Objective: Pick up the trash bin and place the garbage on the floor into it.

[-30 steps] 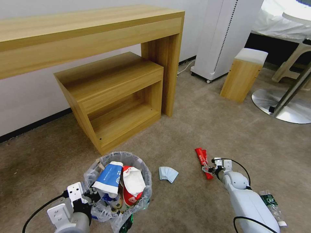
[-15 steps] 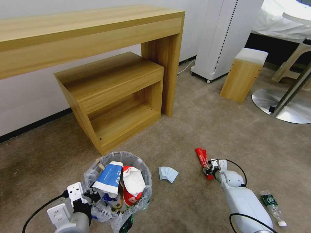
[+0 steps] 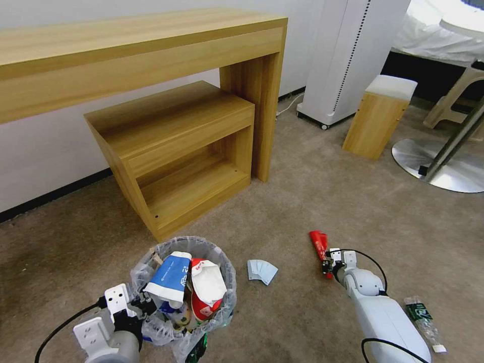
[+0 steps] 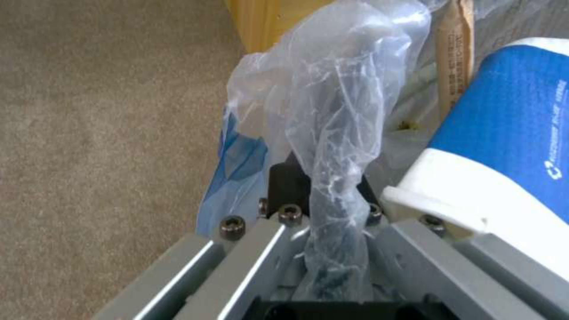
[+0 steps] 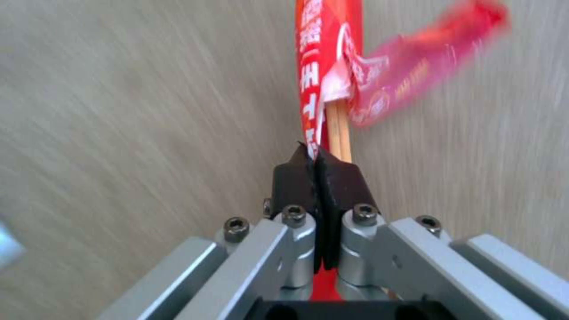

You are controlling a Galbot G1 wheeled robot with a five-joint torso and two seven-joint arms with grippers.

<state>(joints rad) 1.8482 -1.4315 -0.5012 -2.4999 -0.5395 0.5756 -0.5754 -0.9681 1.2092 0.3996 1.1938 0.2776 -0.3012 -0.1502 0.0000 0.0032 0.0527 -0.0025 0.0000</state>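
Right gripper [image 3: 329, 263] clenched on red chopstick packet [image 3: 319, 242], at three o'clock from trash bin [image 3: 184, 290]; left gripper [image 3: 143, 305] grasping the bin's liner [image 4: 332, 133].

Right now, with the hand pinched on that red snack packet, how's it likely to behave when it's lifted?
Probably floppy: the red snack packet is thin film, and its torn flap already bends sideways. Likely very light, since it looks small and slim. The wooden stick inside may stiffen it lengthwise but could slide out, because the right hand grips only one end.
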